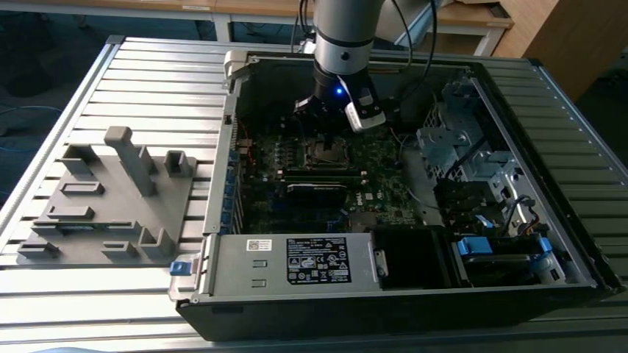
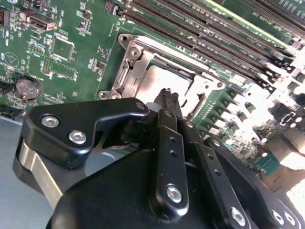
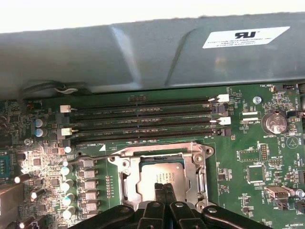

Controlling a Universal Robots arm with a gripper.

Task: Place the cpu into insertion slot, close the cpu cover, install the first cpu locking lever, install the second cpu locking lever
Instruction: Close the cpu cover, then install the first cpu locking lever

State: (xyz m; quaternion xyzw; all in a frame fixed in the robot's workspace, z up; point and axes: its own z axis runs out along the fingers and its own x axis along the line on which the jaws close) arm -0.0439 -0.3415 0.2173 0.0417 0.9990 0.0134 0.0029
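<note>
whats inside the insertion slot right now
The cpu lies inside the insertion slot, its dull silver top showing within the metal rim. The gripper, fingers shut, hangs over part of the chip and hides that part. Whatever lies beneath the chip is covered.

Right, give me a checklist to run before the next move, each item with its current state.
1. cpu seated in the insertion slot: ok.
2. cpu cover lying flat around the cpu: ok.
3. gripper shut, holding nothing, over the cpu in both wrist views: ok.
4. Fingertips touching the cpu: cannot tell.
5. locking lever latched: cannot tell.
</note>
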